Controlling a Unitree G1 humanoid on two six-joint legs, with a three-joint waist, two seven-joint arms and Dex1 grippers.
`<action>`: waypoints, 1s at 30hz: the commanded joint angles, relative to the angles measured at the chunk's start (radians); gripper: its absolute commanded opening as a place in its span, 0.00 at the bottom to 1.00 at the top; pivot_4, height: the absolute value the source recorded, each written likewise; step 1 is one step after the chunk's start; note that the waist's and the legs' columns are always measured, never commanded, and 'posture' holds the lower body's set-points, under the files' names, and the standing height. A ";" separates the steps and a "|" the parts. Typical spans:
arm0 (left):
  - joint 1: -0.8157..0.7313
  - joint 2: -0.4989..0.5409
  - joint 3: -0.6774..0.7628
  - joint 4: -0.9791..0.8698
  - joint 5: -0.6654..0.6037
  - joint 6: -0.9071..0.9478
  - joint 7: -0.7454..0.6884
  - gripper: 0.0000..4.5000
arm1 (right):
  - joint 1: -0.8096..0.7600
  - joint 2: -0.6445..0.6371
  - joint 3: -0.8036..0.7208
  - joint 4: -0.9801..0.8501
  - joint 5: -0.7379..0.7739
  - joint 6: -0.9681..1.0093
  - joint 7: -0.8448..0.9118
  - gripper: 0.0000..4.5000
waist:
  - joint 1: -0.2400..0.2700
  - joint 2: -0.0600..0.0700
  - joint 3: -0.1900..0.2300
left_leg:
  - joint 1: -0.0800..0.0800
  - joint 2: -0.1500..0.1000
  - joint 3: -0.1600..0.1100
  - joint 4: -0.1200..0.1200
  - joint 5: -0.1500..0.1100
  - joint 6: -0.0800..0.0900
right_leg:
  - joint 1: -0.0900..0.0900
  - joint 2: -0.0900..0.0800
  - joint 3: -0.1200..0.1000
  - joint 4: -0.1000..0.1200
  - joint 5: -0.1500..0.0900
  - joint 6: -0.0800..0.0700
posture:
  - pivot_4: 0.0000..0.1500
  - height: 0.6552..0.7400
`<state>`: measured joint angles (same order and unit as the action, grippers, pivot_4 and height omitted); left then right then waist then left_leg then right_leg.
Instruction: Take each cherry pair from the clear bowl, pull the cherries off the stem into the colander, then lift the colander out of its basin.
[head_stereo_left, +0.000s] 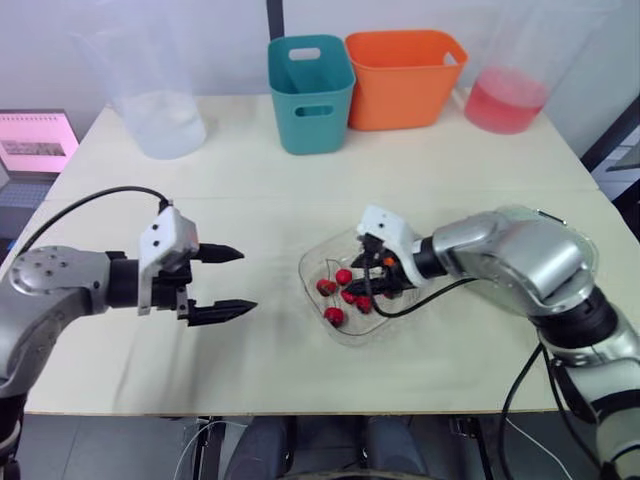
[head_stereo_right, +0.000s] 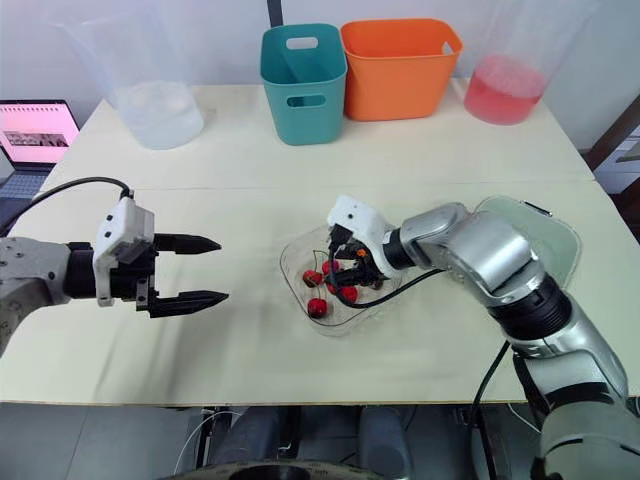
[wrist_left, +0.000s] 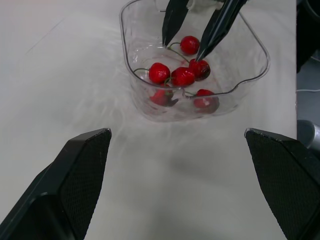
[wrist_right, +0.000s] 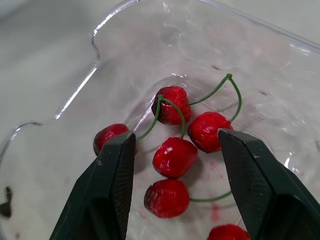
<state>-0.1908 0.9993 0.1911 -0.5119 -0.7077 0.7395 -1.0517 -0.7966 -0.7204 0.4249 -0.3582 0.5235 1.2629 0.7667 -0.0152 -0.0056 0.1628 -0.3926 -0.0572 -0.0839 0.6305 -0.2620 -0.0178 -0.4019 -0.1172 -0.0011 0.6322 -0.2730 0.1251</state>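
A clear bowl (head_stereo_left: 306, 276) sits on the table right of centre and holds several red cherries (head_stereo_left: 340, 291) joined by green stems. My right gripper (head_stereo_left: 372, 278) reaches down into the bowl. It is open, with its fingers on either side of a cherry cluster (wrist_right: 175, 156) and nothing pinched. Seen from the left wrist, its two black fingertips (wrist_left: 201, 54) point down among the cherries (wrist_left: 183, 76). To the left of the bowl, my left gripper (head_stereo_left: 247, 280) hovers over bare table, open and empty, pointing toward it.
A teal bin (head_stereo_left: 310, 95) and an orange bin (head_stereo_left: 403, 80) stand at the back centre. A clear jug (head_stereo_left: 160, 110) is back left and a container of pink liquid (head_stereo_left: 505, 100) back right. A clear container (head_stereo_right: 548, 232) lies behind my right arm. A laptop (head_stereo_left: 35, 140) is far left.
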 joint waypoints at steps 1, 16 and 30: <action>0.001 -0.005 0.009 -0.026 -0.011 0.000 0.017 1.00 | -0.018 0.021 0.023 0.004 -0.043 -0.003 -0.032 0.59 | 0.001 0.000 0.000 | 0.000 0.000 0.000 0.000 0.000 0.000 | 0.000 0.000 0.000 0.000 0.000 0.000 | 1.00 1.00; 0.023 -0.044 -0.010 -0.057 -0.008 -0.016 0.068 1.00 | -0.061 0.085 0.014 0.096 -0.094 0.050 -0.062 0.59 | 0.000 0.000 0.000 | 0.000 0.000 0.000 0.000 0.000 0.000 | 0.000 0.000 0.000 0.000 0.000 0.000 | 1.00 1.00; 0.027 -0.065 -0.025 -0.056 0.011 -0.031 0.081 1.00 | -0.042 0.126 0.057 0.135 -0.138 0.018 -0.064 0.59 | -0.001 0.000 0.000 | 0.000 0.000 0.000 0.000 0.000 0.000 | 0.000 0.001 0.000 0.000 0.000 0.000 | 1.00 1.00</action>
<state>-0.1616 0.9363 0.1690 -0.5499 -0.6982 0.7274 -0.9750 -0.8321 -0.6032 0.4893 -0.2103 0.3873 1.2916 0.6963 -0.0165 -0.0056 0.1627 -0.3926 -0.0572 -0.0839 0.6305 -0.2618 -0.0180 -0.4021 -0.1166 -0.0010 0.6325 -0.2730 0.1250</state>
